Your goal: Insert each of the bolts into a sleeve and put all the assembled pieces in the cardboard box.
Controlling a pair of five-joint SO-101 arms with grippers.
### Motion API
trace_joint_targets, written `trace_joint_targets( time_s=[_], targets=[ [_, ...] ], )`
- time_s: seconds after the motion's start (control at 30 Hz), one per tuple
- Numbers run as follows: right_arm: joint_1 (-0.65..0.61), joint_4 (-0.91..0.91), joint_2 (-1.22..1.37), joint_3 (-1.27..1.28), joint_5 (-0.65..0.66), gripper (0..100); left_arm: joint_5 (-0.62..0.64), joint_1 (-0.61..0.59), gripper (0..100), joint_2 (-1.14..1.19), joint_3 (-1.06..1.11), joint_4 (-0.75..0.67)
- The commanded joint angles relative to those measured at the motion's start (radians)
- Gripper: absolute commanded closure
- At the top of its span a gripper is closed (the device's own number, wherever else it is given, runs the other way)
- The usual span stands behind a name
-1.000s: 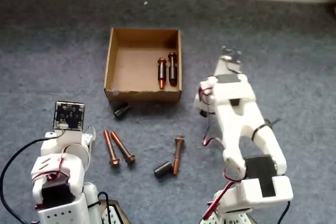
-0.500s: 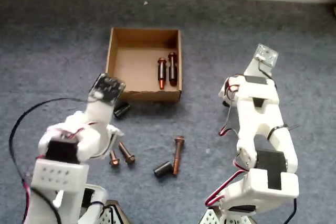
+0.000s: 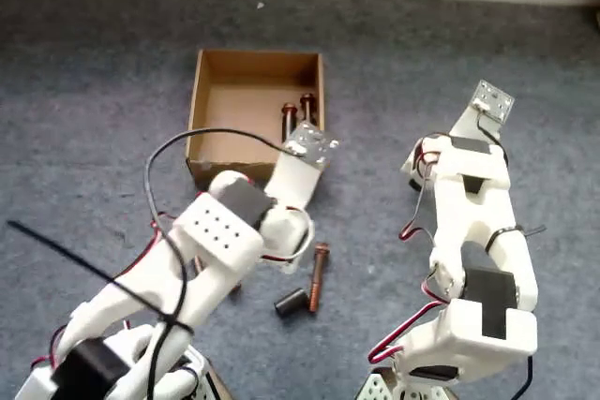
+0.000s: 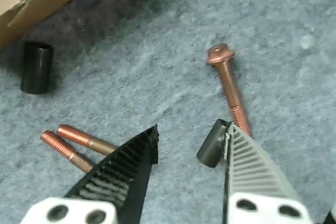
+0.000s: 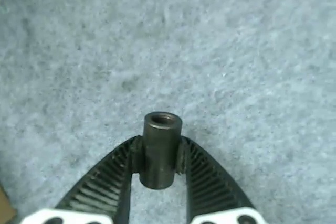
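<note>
on the right, we clamp a sleeve (image 5: 161, 129) in the right gripper (image 5: 159, 156), bore outward to receive; our left gripper (image 4: 191, 128) hangs open over the loose bolt (image 4: 228, 85), nearer than the cardboard box (image 3: 202, 110).
</note>
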Motion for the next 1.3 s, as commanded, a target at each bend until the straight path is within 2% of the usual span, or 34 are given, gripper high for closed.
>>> trace_joint_targets(
  time_s=[0.0,0.27,0.4,0.53,0.63,0.83,1.03,1.13,1.27],
  targets=[
    [0.033,-0.015,-0.019,-0.015,0.011,99.3,0.097,0.079,77,0.104,-0.067,-0.1],
    [0.036,-0.012,-0.021,-0.015,0.011,99.3,0.15,0.157,77,0.302,-0.064,-0.249],
    [0.036,-0.012,-0.021,-0.015,0.011,99.3,0.175,0.154,77,0.417,-0.067,-0.321],
    [0.036,-0.01,-0.021,-0.015,0.011,99.3,0.176,0.15,78,0.489,-0.082,-0.336],
    [0.035,-0.01,-0.021,-0.013,0.011,99.3,0.175,0.148,79,0.496,-0.091,-0.334],
    [0.031,-0.01,-0.021,-0.01,0.011,99.3,0.169,0.13,93,0.498,-0.094,-0.342],
    [0.03,-0.008,-0.022,-0.008,0.011,99.3,0.169,0.081,94,0.487,-0.096,-0.341],
    [0.028,-0.004,-0.027,-0.008,0.011,99.3,0.163,0.065,100,0.47,-0.12,-0.336],
    [0.027,0.076,-0.127,-0.008,0.018,99.3,0.071,0.061,100,0.358,-0.127,-0.313]
  ],
)
